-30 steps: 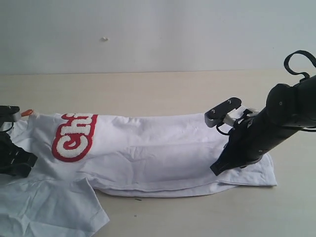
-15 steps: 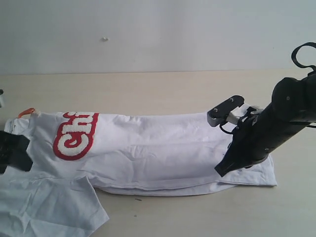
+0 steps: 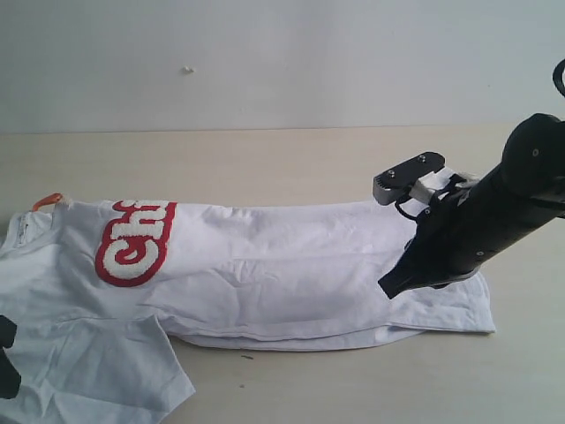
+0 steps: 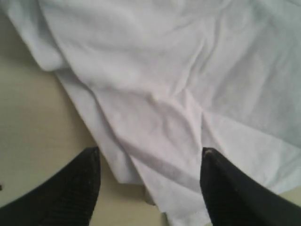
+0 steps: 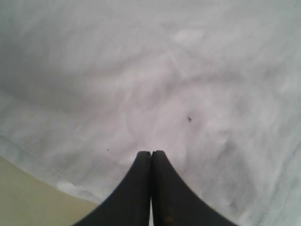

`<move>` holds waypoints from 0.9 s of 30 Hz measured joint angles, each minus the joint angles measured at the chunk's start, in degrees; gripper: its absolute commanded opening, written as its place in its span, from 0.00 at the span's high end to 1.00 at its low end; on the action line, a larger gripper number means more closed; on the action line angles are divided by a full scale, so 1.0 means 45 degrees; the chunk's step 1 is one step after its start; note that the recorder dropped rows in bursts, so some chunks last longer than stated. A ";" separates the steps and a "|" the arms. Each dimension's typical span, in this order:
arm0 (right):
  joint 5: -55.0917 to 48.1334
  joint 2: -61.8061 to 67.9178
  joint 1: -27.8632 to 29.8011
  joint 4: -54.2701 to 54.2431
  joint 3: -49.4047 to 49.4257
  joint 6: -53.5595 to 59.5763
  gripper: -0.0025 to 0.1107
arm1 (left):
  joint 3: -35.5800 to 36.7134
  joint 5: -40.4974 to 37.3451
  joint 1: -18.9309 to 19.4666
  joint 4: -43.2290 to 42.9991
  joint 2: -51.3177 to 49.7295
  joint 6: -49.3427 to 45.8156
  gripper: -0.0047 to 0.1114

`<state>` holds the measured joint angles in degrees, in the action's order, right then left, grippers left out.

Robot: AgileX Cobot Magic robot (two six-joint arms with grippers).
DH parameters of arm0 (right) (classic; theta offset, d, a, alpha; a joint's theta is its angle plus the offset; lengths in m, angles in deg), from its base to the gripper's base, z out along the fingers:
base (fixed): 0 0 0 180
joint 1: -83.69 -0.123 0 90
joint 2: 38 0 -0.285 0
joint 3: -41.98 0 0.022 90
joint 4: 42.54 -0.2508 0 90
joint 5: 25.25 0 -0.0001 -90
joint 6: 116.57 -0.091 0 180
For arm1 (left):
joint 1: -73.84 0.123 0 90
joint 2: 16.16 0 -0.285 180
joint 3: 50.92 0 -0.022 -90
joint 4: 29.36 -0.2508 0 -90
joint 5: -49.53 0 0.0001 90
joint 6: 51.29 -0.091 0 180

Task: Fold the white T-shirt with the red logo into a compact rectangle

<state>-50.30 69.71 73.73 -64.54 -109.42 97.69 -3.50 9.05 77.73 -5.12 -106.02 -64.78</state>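
The white T-shirt lies on the table as a long band folded lengthwise, with the collar end at the left. The red logo faces up near that end, partly folded under. One short sleeve spreads toward the front left. My left gripper is open above the sleeve's edge and holds nothing. In the exterior view only a dark bit of the left gripper shows at the frame's left edge. My right gripper hangs shut over the hem end, its tips pressed together above plain white cloth.
A small orange neck tag sticks out at the collar. The pale wooden table runs back to a white wall. The right arm's wrist camera bracket juts out above the shirt's hem end.
My left gripper has left the collar area and moved toward the front-left corner of the view, nearly out of frame. The right arm has shifted slightly up.
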 measured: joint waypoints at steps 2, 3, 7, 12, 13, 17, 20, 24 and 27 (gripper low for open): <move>-0.0091 0.0000 0.0000 -0.0026 0.0000 0.0020 0.98 | 0.0414 0.0377 0.0010 0.0264 0.0168 0.0116 0.44; -0.0118 0.0000 0.0000 -0.0026 0.0000 0.0020 0.98 | 0.0572 0.0515 0.0010 0.0283 0.0197 0.0208 0.44; -0.0144 0.0000 0.0000 -0.0106 0.0000 0.0050 0.98 | 0.1316 0.1345 0.0010 0.0283 0.0218 0.0836 0.43; -0.0193 0.0000 0.0000 -0.0363 0.0000 0.0291 0.98 | 0.1753 0.2160 0.0010 0.0506 0.0218 0.1006 0.43; -0.0193 0.0000 0.0000 -0.0501 0.0000 0.0363 0.98 | 0.1759 0.2223 0.0010 0.0625 0.0218 0.1006 0.43; -0.0241 0.0000 0.0000 -0.0778 0.0000 0.0653 0.98 | 0.1778 0.2471 0.0010 0.1053 0.0218 0.0851 0.43; -0.0241 0.0000 0.0000 -0.0812 0.0000 0.0752 0.98 | 0.1778 0.2482 0.0010 0.1201 0.0218 0.0763 0.43; -0.0241 0.0000 0.0000 -0.0896 0.0000 0.0852 0.98 | 0.1787 0.2466 0.0010 0.1908 -0.0328 0.0119 0.43; -0.0241 0.0000 0.0000 -0.1145 0.0000 0.0996 0.98 | 0.1761 0.2374 0.0010 0.2729 -0.0852 -0.0608 0.44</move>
<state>-51.38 69.71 73.73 -69.69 -109.42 102.17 4.43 19.74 77.78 7.16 -109.86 -67.51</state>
